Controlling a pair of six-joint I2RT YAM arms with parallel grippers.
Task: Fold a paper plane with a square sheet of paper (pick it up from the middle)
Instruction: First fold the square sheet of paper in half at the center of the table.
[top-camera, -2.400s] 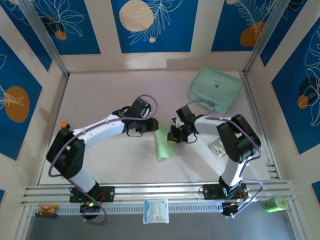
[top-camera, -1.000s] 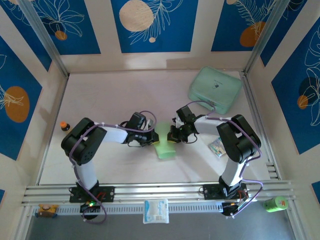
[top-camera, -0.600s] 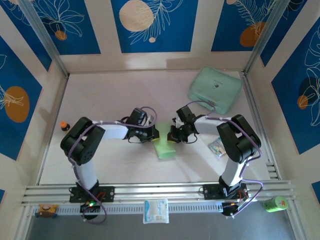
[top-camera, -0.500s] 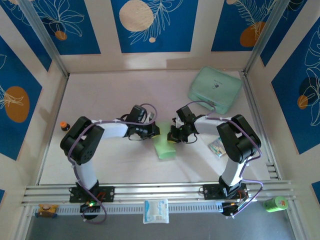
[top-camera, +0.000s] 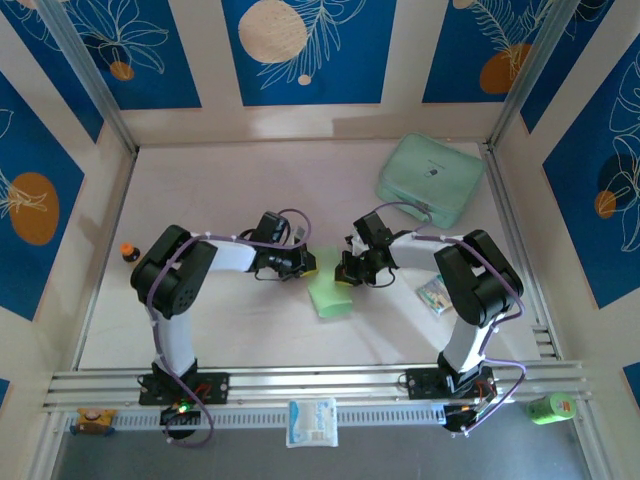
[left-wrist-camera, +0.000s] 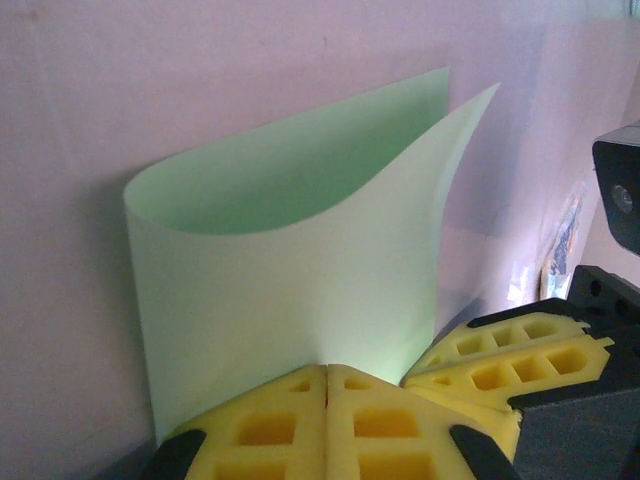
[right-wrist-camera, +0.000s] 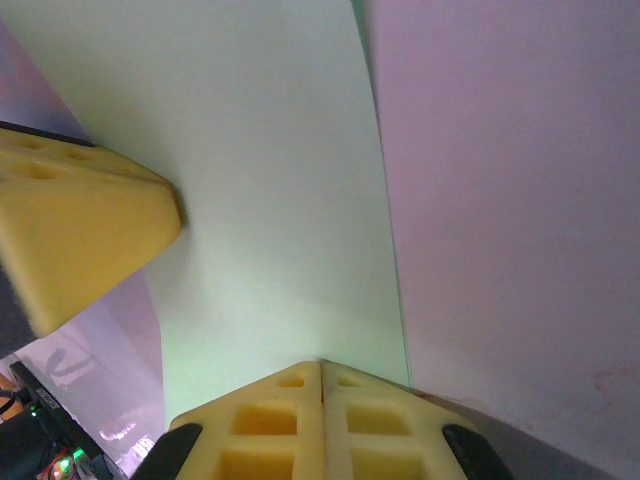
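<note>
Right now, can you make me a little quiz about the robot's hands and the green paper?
1. True or false: the thin light-green sheet of paper lies perfectly flat.
2. How do the left hand and the right hand stand?
A. both shut on the paper
B. both wide open
C. one open, one shut
3. Fill in: the thick mint-green rounded case sits in the far ___ corner of the pale table.

Key: 1 false, it curls up in a loop; 2 A; 3 right.
</note>
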